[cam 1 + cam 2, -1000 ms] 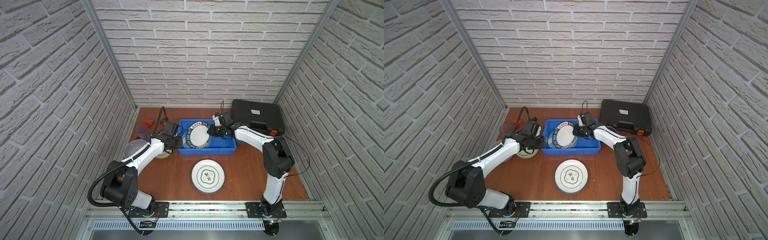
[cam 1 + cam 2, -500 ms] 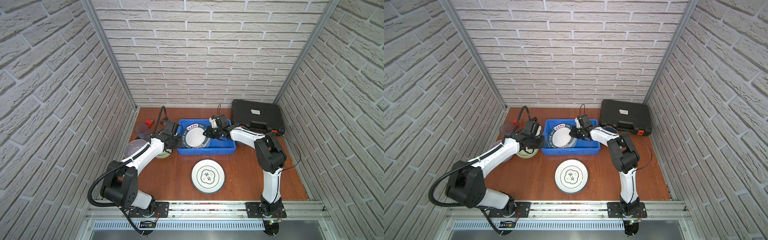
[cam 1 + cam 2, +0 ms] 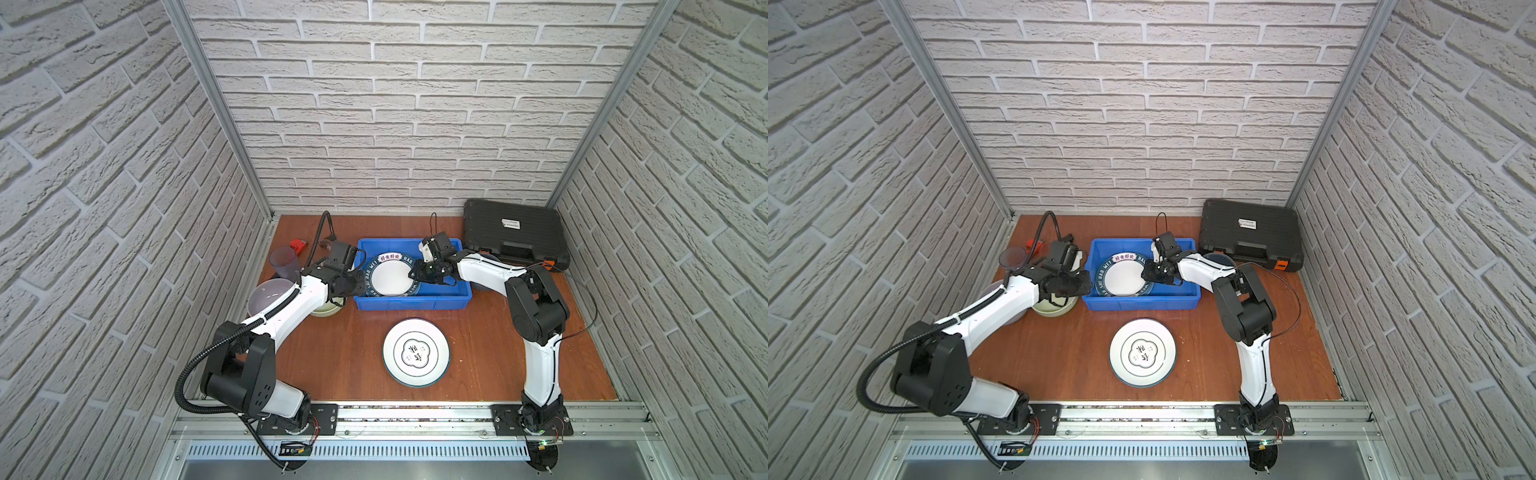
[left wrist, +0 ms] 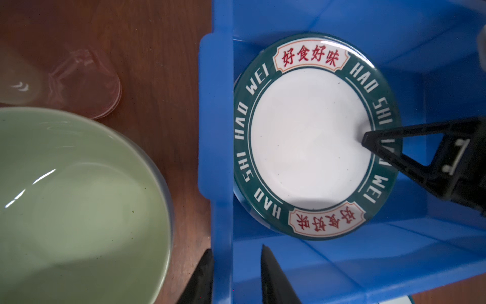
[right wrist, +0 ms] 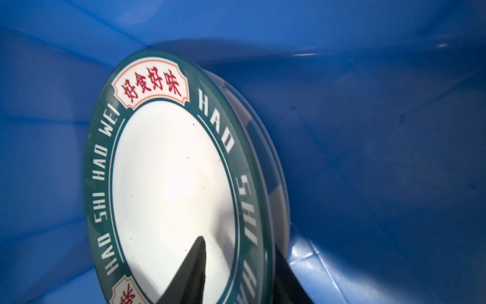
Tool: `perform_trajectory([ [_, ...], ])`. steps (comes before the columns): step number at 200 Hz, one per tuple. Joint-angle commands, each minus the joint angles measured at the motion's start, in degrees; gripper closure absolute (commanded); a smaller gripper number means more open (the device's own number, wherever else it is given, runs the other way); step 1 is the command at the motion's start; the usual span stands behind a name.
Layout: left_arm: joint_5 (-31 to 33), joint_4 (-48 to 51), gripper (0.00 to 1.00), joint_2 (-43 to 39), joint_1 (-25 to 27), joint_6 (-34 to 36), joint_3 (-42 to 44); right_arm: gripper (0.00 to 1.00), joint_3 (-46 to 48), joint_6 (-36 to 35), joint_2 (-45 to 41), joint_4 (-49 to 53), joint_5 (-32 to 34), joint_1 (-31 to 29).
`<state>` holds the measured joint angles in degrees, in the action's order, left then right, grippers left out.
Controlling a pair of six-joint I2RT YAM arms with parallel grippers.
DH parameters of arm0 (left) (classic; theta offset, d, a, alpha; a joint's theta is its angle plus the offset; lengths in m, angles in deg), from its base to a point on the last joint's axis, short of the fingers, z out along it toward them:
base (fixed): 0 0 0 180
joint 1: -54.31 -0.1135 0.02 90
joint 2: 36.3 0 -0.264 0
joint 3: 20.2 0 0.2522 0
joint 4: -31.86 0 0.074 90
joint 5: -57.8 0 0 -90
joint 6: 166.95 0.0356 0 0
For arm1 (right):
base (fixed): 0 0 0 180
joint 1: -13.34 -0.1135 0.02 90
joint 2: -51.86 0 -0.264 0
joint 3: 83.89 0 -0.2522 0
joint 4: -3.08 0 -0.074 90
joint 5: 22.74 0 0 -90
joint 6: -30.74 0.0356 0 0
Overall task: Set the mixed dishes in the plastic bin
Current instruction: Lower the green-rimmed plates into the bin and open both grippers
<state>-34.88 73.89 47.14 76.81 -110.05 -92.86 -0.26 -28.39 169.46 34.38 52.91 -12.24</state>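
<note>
The blue plastic bin [image 3: 411, 301] [image 3: 1142, 301] [image 4: 221, 131] [image 5: 368, 131] holds a teal-rimmed lettered plate [image 3: 390, 278] [image 3: 1123, 279] [image 4: 307, 136] [image 5: 168, 171], resting on a striped dish edge [image 5: 278, 189]. My right gripper [image 3: 414, 273] [image 3: 1145, 277] [image 5: 238, 242] straddles that plate's right rim, open, one fingertip [image 4: 369, 139] just over the white face. My left gripper [image 3: 358, 279] [image 3: 1086, 282] [image 4: 235, 248] is partly open over the bin's left wall, one finger outside and one inside. On the table lie a white plate [image 3: 415, 353] [image 3: 1142, 357] and a pale green bowl [image 3: 328, 309] [image 3: 1054, 309] [image 4: 65, 210].
A lavender bowl [image 3: 266, 295] and a tumbler [image 3: 284, 262] [image 3: 1013, 257] stand left of the bin, a red wrench [image 3: 298, 245] behind them. A black tool case [image 3: 513, 232] [image 3: 1250, 228] fills the back right, with a dark blue bowl [image 3: 1221, 257] in front of it.
The lettered plate has gone from tilted up to lying low in the bin. The right gripper followed it down and its jaws have parted. The left arm has stayed put.
</note>
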Motion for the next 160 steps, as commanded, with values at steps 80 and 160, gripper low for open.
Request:
perform_trajectory([
  [80,-1.72,-0.77,0.59,-2.49,-0.33,-0.03,-1.54,0.51,-4.23,-5.77,-3.88,6.65,5.91,-1.75],
  [160,0.04,4.45,0.47,-9.23,-0.37,1.27,-0.96,0.42,-4.00,-11.35,-15.67,14.62,10.91,-2.08],
])
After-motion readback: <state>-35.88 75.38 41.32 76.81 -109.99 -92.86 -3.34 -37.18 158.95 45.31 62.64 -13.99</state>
